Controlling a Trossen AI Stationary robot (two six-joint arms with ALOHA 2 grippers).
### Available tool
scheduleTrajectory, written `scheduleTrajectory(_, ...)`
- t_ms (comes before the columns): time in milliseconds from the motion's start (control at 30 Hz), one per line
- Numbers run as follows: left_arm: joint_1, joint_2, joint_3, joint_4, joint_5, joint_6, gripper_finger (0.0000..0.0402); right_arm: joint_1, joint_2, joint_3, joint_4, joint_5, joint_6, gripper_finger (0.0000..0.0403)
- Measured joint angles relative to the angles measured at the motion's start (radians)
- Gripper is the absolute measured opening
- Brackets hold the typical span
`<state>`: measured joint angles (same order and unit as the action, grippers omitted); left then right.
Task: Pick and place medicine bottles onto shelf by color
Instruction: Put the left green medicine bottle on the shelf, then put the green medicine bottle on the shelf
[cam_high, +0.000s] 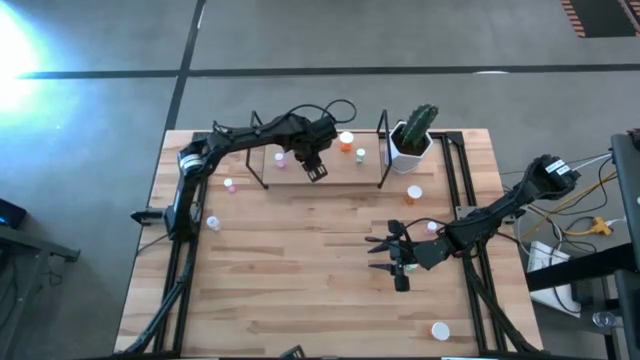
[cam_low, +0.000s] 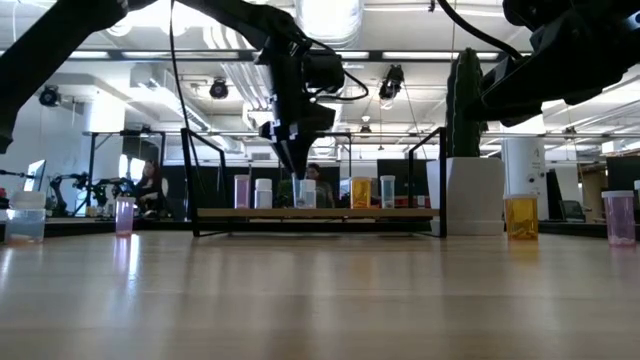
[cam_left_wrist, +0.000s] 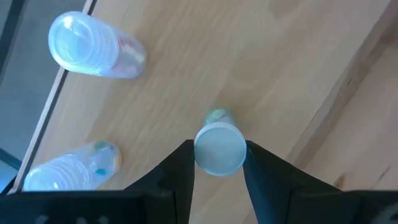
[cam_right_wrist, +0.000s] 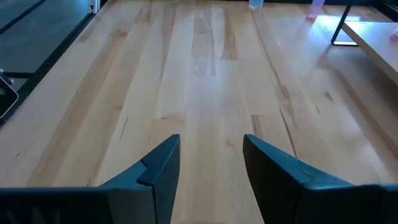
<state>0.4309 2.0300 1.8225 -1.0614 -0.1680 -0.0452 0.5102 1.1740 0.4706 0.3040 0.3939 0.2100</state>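
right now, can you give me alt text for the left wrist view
Looking down past the left gripper, its two dark fingers flank the white cap of a small green-tinted bottle standing on the light-wood shelf. Two more white-capped bottles stand nearer the board's edge: a pink one and a blue-green one.

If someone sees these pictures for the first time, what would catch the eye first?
The left gripper stands over the shelf at the table's far side, its fingers on either side of a small white-capped bottle with a greenish body, standing on the board. Next, the tall green cactus in a white pot just right of the shelf. The right gripper hangs open and empty over bare wood near the right side.
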Motion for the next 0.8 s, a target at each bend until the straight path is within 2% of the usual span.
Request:
scheduleTrajectory(167,0.000,0.000,0.000,0.007,0.000,-0.001,0.0124,0.000,0.000,0.000,0.000,0.000,0.000,0.0166)
scheduleTrajectory(433,0.000,-0.001,0.014,-0.001,0.000,0.000,0.0211,0.000,0.000,0.000,0.000,0.000,0.000,0.0166)
scheduleTrajectory(600,-0.001,-0.020,0.059,-0.112,0.000,-0.001,0.0243,0.000,0.000,0.000,0.000,0.000,0.000,0.0166)
scheduleTrajectory(800,-0.028,-0.101,0.052,-0.267,0.003,-0.063,0.0249,0.000,0.000,0.000,0.000,0.000,0.000,0.0166)
